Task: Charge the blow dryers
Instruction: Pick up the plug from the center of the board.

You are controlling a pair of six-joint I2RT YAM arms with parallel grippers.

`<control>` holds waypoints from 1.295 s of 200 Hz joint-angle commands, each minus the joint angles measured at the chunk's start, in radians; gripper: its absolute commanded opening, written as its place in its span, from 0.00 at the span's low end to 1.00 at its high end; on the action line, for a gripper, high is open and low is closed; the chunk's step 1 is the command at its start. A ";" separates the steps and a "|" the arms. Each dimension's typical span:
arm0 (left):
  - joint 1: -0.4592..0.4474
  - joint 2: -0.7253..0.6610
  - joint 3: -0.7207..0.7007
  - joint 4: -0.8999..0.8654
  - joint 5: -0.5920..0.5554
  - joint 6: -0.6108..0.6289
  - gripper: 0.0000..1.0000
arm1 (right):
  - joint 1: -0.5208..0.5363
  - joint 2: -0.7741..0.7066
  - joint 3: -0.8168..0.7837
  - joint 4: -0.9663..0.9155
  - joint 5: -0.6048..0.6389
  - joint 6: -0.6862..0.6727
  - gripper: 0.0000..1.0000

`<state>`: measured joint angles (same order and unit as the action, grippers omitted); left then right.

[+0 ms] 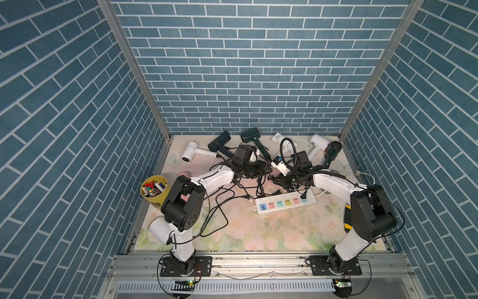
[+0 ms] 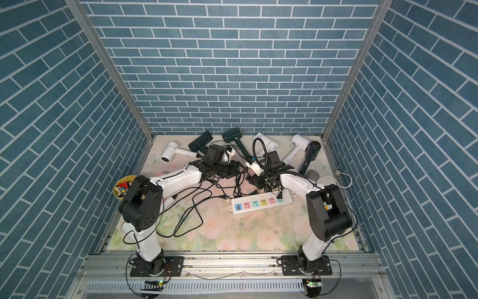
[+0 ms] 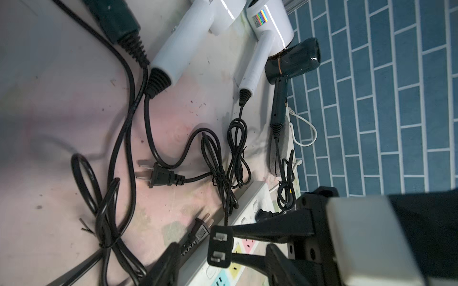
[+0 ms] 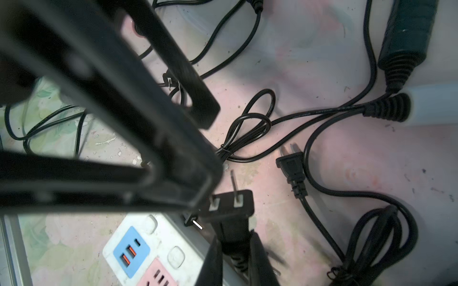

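Blow dryers, hammer-shaped with black cords, lie along the back of your flowered table from ten o'clock to two: white dryer, dark dryer, green dryer, second white dryer, third white dryer, black dryer. Just off centre, your left gripper stands parted either side of a black plug that your right gripper clamps, near the white power strip at four o'clock.

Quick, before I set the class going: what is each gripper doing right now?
Left gripper: open, jaws apart next to the plug, holding nothing.
Right gripper: shut on the plug's body, prongs sticking out.
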<state>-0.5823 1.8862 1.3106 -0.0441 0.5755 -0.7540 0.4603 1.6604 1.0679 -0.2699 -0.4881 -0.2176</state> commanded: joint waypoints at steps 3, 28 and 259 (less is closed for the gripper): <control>0.006 0.031 0.027 0.004 0.063 -0.031 0.56 | 0.005 -0.032 -0.016 0.039 -0.053 -0.045 0.00; 0.004 0.061 0.027 0.032 0.098 -0.050 0.55 | 0.004 -0.028 -0.020 0.052 -0.062 -0.041 0.00; -0.033 0.140 -0.180 0.757 0.095 -0.694 0.10 | -0.121 -0.336 -0.231 0.165 -0.049 0.423 0.98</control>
<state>-0.6121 1.9747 1.1606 0.4603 0.6807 -1.2385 0.3584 1.3781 0.8867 -0.1696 -0.5236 0.0650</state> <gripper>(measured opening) 0.186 0.812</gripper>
